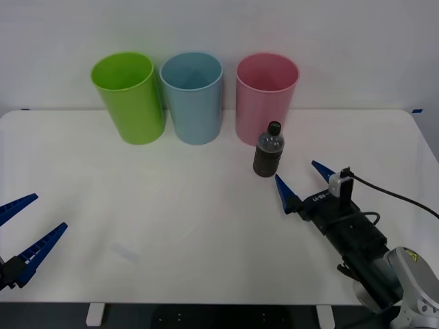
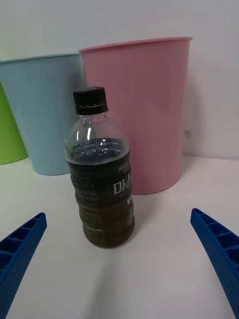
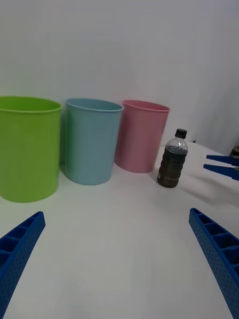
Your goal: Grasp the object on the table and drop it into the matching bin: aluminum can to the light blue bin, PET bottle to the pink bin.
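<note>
The PET bottle (image 1: 268,150) (image 2: 101,177) (image 3: 172,159) stands upright on the white table (image 1: 171,226), just in front of the pink bin (image 1: 266,97) (image 2: 144,109) (image 3: 141,134). It is clear with a black cap and a dark lower body. The light blue bin (image 1: 193,96) (image 2: 47,112) (image 3: 91,139) stands to the left of the pink one. My right gripper (image 1: 304,182) (image 2: 119,259) is open, a short way before the bottle and pointing at it, touching nothing. My left gripper (image 1: 24,226) (image 3: 117,254) is open near the table's front left edge.
A lime green bin (image 1: 129,96) (image 3: 27,147) stands leftmost in the row of three at the back of the table. A black cable (image 1: 391,192) runs from the right wrist. Bare tabletop lies between the two arms.
</note>
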Tool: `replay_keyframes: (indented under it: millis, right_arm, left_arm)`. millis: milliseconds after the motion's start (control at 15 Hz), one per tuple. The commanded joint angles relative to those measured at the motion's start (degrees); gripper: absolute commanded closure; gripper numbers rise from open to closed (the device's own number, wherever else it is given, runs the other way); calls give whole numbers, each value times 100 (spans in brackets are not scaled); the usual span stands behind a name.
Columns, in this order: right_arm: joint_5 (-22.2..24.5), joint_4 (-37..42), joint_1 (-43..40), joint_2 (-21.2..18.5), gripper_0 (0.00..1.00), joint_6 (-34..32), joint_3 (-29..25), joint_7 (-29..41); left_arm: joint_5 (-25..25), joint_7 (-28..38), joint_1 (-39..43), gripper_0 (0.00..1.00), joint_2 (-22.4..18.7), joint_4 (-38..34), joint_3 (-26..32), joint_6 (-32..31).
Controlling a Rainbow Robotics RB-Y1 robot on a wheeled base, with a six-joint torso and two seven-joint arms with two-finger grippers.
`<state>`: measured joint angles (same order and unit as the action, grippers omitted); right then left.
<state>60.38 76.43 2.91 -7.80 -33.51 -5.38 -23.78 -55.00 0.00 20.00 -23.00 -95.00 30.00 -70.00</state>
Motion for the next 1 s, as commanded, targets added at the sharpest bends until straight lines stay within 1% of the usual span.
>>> replay_keyframes:
  millis: [67,400,800,1000]
  right_arm:
    - [53,-472,386,15,0,-6,2,-109]
    - [53,-1263,1089,59,0,3,20,-250]
    - [53,-2177,1888,85,0,266,90,-408]
    - [-71,-2563,2231,77,0,460,204,-461]
  left_arm:
    - [0,0,0,0,0,0,0,0]
    - [0,0,0,0,0,0,0,0]
    - [0,0,0,0,0,0,0,0]
    - [0,0,0,0,0,0,0,0]
